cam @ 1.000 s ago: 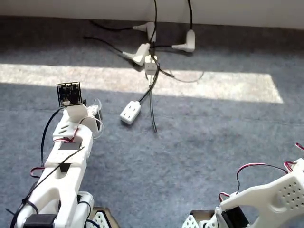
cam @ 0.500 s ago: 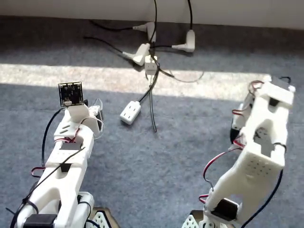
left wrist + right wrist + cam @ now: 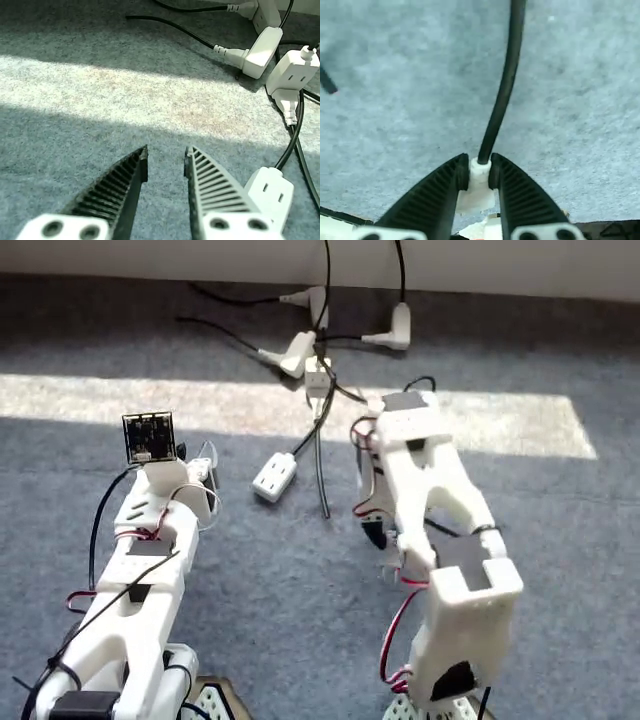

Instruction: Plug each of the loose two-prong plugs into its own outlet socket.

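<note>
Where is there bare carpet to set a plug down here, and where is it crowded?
Free: the carpet outside the right arm, the patch between the two arms' bases, and the sunlit strip ahead of the left arm. Crowded: the tangle of cords and plugs by the far wall, down to the white outlet socket and the plug in the right gripper.

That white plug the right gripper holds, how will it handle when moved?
The plug looks rigid and probably light in the right gripper. Its black cord curves away, so it is likely floppy and may tug.

Two arms [image 3: 150, 560] [image 3: 430, 480], two outlet sockets [image 3: 275, 477] [image 3: 318, 375]
</note>
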### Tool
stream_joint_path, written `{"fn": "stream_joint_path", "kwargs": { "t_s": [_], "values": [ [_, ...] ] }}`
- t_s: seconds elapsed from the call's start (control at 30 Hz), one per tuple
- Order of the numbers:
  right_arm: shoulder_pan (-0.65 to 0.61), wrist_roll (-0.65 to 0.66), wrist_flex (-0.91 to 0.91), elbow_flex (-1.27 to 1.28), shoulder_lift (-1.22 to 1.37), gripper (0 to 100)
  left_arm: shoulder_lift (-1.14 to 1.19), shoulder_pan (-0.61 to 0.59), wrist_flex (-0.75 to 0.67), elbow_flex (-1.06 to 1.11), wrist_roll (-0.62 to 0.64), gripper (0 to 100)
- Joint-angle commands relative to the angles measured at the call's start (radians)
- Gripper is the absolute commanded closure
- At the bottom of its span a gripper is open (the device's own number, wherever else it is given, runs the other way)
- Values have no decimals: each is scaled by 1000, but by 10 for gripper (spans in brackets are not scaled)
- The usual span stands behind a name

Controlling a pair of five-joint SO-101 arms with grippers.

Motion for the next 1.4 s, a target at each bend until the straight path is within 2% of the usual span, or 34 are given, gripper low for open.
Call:
{"fn": "stream_joint_path", "kwargs": {
  "t_s": [0.0, 0.13, 0.27, 0.37, 0.53, 0.77, 0.97, 1.03, 1.17, 1.37],
  "values": [
    [-163, -83, -21, 8, -206, 926, -21, 8, -23, -35, 5, 870],
    [-341, -98, -275, 8, -236, 926, -21, -10, -23, -33, 6, 870],
    [-410, -103, -533, -47, -117, 926, -22, -12, -26, -21, 8, 870],
    [-432, -124, -587, -202, 39, 926, -22, -12, -26, -19, 8, 870],
    [-415, -247, -573, -573, 358, 925, -22, 16, -26, -19, 6, 870],
    [-426, -275, -423, -1129, 682, 915, -22, 13, -29, -19, 6, 870],
    [-424, -319, -240, -1504, 849, 769, -22, -13, -26, -19, 6, 870],
    [-423, -324, -208, -1609, 886, 754, -22, -39, -25, -19, 6, 870],
    [-424, -324, -148, -1774, 901, 753, -25, -94, -23, -19, 6, 870],
    [-406, -324, -74, -1750, 773, 753, -22, -127, -31, -24, 0, 868]
  ]
}}
